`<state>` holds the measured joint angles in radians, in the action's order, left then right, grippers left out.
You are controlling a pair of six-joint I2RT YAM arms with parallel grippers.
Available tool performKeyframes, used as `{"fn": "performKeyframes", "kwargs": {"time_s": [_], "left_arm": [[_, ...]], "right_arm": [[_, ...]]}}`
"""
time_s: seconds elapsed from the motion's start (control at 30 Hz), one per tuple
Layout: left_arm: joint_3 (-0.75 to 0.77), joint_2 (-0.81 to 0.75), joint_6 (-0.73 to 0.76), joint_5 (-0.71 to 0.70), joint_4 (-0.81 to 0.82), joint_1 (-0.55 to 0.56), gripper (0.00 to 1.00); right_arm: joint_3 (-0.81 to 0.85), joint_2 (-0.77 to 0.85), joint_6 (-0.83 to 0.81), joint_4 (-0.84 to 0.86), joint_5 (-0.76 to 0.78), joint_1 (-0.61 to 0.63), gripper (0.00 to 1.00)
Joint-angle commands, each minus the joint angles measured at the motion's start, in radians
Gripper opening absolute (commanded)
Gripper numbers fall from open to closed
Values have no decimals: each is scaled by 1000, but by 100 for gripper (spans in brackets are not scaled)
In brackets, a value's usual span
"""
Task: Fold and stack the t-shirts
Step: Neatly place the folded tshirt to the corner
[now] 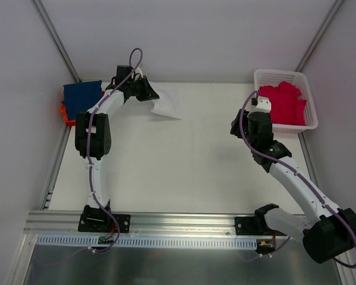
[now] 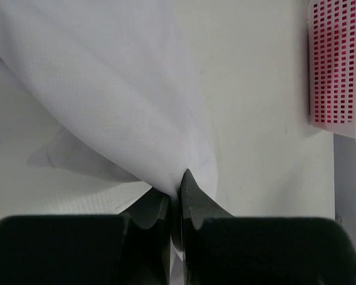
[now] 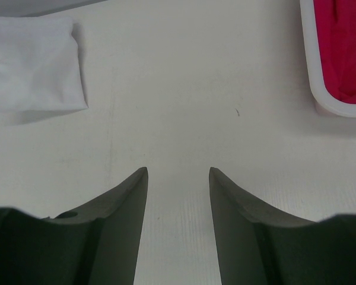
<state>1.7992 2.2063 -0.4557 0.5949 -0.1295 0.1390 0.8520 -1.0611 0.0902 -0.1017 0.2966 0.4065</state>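
Left wrist: fingers (image 2: 197, 205) pinch white t-shirt (image 2: 118, 89), arm (image 1: 110, 105) seemingly extended.

My left tool (image 2: 179, 178) grips a shirt (image 1: 169, 104) lying upper centre-left on the tabletop (image 1: 184, 160). Left of it, at the tabletop's upper-left edge, sits a stack (image 1: 82, 95). A basket (image 1: 279, 72) stands upper right, a second shirt (image 1: 285, 104) inside it. My right tool (image 3: 178, 172) hangs just left of the basket.
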Motion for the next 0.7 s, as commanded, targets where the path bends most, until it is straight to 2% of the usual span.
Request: {"fn": "performKeyframes", "kwargs": {"time_s": [0.0, 0.4, 0.67], "left_arm": [[75, -79, 72, -1, -59, -42, 0], [232, -114, 175, -26, -185, -183, 0], [390, -96, 232, -35, -271, -260, 0]], "right_arm": [[-11, 29, 8, 39, -8, 2, 49], [-44, 36, 19, 65, -30, -8, 49], [-77, 47, 26, 82, -56, -23, 49]]}}
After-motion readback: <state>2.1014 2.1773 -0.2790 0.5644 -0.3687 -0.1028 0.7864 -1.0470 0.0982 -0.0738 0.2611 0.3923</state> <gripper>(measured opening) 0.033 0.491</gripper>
